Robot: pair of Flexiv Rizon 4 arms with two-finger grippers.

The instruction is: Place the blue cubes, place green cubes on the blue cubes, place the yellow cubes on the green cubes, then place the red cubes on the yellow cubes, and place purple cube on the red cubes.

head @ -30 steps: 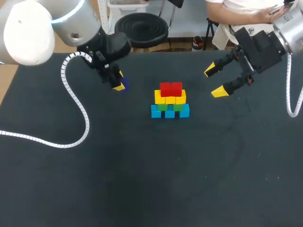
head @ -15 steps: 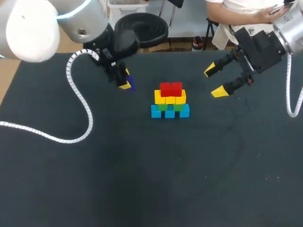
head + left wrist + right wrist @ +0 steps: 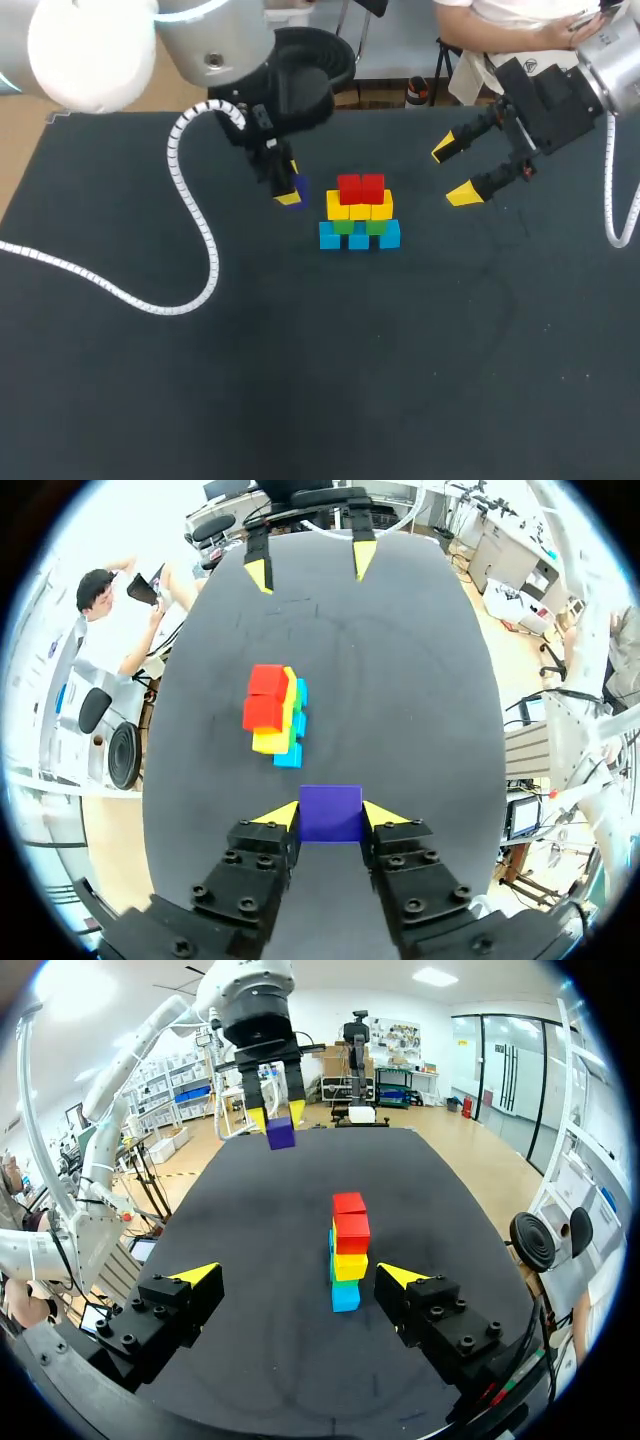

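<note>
A cube stack [image 3: 359,212] stands mid-table: blue cubes at the bottom, green above, then yellow, with two red cubes [image 3: 361,187] on top. In the left wrist view the stack [image 3: 274,715] lies ahead of my left gripper [image 3: 330,812], which is shut on the purple cube [image 3: 330,813]. In the head view that gripper [image 3: 289,188] hangs just left of the stack with the purple cube [image 3: 298,186] in it. My right gripper [image 3: 457,171] is held open to the right of the stack. The right wrist view shows the stack [image 3: 346,1250] ahead between its open fingers and the purple cube [image 3: 281,1133] beyond.
The dark table top [image 3: 320,360] is bare around the stack. The left arm's white cable [image 3: 190,230] loops over the table's left side.
My left gripper has carried the purple cube to the right, from a little farther left to just beside the stack. The right arm has kept still.
</note>
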